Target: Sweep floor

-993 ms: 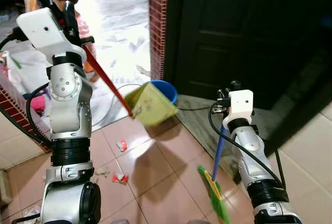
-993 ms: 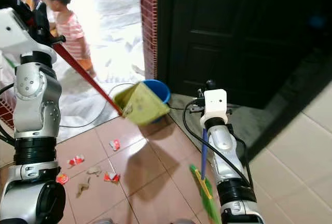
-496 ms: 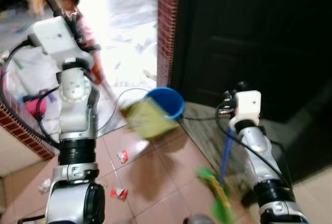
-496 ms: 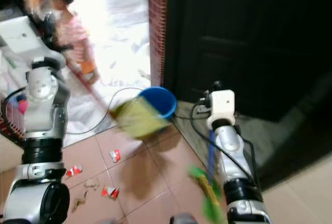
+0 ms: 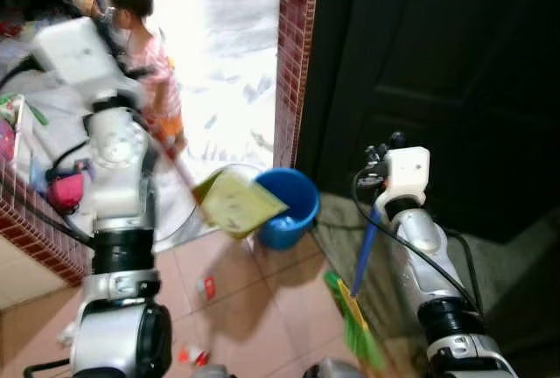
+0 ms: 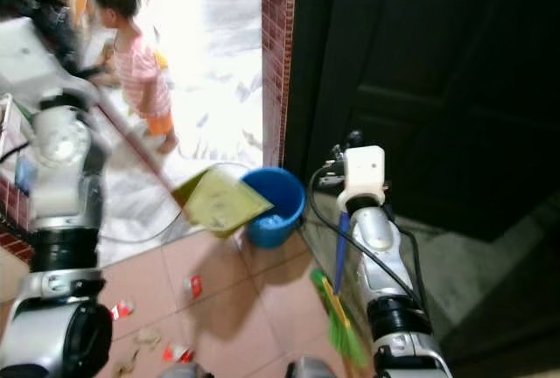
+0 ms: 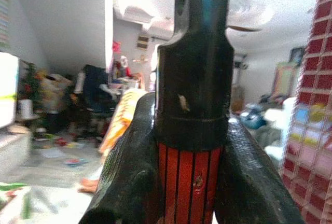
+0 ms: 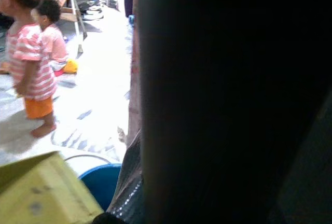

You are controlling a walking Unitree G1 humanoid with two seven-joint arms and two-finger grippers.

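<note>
Our left gripper (image 7: 192, 182) is clamped on the red dustpan handle (image 7: 190, 180), holding the dustpan (image 5: 234, 203) in the air just beside the bucket (image 5: 287, 207). Our right gripper (image 5: 378, 187) carries the broom (image 5: 354, 312); we cannot tell its finger state. The scraps (image 6: 193, 286) lie on the tiles to the broom's left, below the dustpan, nearer our left arm

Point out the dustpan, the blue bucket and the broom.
dustpan (image 5: 234, 204), left eye view, its yellow face.
blue bucket (image 5: 293, 212), left eye view, its outer wall.
broom (image 5: 360, 334), left eye view, its green bristles.
</note>
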